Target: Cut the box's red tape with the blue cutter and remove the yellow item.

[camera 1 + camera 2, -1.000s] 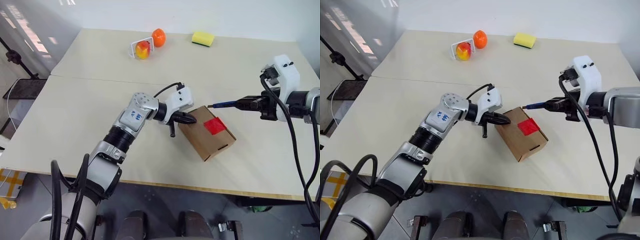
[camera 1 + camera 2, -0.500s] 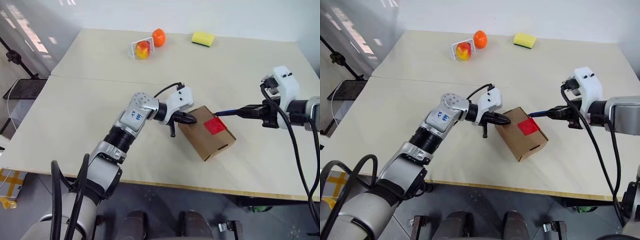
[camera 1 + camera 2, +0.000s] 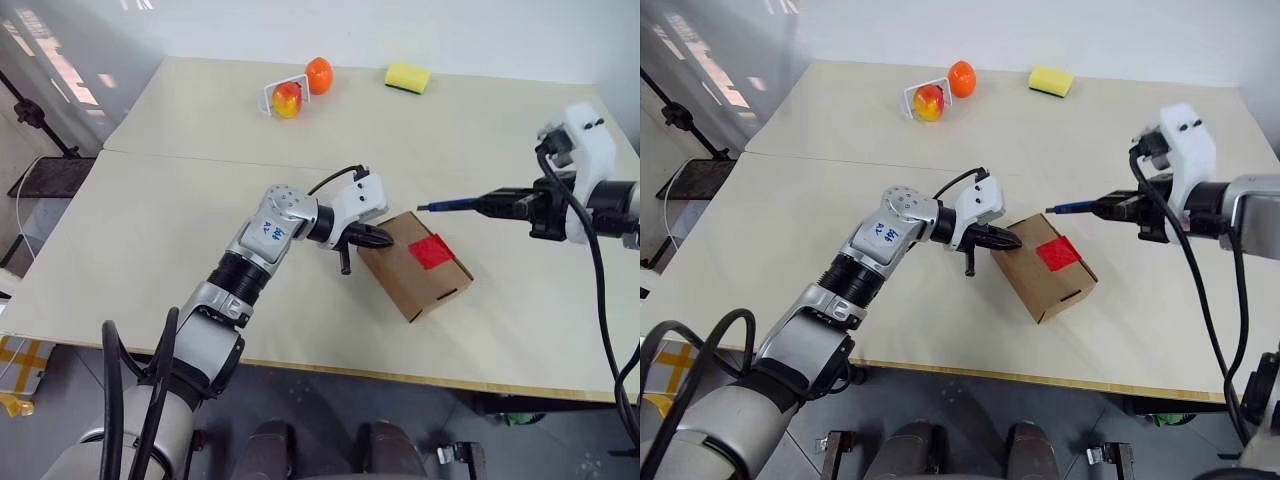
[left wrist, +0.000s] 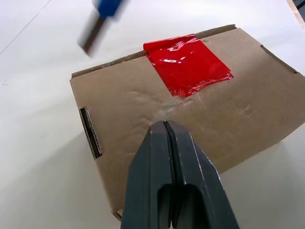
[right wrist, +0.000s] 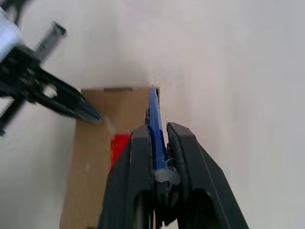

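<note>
While my left hand (image 3: 385, 238) rests pressed together on the far end of the box (image 3: 415, 264), I see the tape (image 3: 432, 251) just beyond its fingertips, on the box's top face. My right hand (image 3: 497, 206) pinches the cutter (image 3: 452, 206), whose tip points toward my left hand and hangs above the worktop (image 3: 200, 200) beside the box's far edge, clear of the tape. Well beyond both hands lie a sponge (image 3: 407, 77) and two fruits (image 3: 300, 88).

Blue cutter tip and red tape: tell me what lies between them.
Only bare tabletop and plain cardboard of the box; in the left eye view the blue cutter hangs short of the red tape.
</note>
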You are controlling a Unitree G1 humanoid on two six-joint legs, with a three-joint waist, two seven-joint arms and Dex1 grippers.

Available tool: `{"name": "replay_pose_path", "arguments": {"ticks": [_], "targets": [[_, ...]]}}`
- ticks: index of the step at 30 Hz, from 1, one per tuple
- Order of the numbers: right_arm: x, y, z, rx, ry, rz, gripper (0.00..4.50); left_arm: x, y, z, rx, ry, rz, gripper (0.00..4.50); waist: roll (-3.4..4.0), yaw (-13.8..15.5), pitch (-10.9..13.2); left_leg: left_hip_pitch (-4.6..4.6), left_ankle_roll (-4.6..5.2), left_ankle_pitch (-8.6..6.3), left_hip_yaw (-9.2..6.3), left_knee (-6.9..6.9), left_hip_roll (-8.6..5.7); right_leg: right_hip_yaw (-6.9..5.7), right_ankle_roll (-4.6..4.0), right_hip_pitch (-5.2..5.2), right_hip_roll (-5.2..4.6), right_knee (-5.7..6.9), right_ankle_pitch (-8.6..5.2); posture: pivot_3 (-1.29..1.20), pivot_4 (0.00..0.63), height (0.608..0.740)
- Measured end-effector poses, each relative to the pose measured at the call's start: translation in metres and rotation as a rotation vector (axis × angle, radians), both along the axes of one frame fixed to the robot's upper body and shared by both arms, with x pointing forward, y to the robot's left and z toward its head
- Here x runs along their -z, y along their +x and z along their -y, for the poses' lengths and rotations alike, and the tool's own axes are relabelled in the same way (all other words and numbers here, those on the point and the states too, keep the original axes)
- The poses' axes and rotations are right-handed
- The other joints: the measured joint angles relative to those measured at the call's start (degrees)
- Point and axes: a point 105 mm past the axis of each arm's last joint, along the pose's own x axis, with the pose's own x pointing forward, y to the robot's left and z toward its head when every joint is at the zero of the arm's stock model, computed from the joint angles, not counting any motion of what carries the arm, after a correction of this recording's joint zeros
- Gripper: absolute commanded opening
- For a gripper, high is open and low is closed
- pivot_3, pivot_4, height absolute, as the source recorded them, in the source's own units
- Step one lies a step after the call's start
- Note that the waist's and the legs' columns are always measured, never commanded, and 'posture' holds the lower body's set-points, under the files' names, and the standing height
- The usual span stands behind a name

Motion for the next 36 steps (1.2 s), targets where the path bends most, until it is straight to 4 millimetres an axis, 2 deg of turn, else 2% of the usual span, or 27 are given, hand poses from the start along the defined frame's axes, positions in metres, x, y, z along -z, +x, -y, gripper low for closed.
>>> {"name": "replay_pose_path", "arguments": {"ticks": [7,15,36], "targets": [[0.011,-0.001,0.006,0.021,-0.011,-0.038,0.17,0.000,0.000,0.000,0.002,0.001,-0.001,0.00,0.00,0.00,0.00,-0.01,0.01,0.00,-0.01,0.02,-0.03,-0.01,0.01,0.00,0.00,0.01,0.00,0.00,0.150,0.740],[0.014,-0.006,0.009,0.015,-0.045,-0.055,0.17,0.000,-0.001,0.001,0.003,0.002,0.000,0.00,0.00,0.04,0.00,-0.01,0.02,0.00,-0.01,0.06,-0.02,0.00,0.02,0.00,-0.02,0.01,0.01,0.00,0.150,0.740],[0.002,-0.011,0.007,-0.027,-0.207,-0.146,0.17,0.001,0.004,0.017,-0.067,0.074,-0.022,0.00,0.00,1.27,0.00,-0.03,0.18,-0.04,-0.03,0.21,-0.03,0.02,0.16,0.06,-0.14,-0.01,0.08,0.00,0.150,0.740]]}}
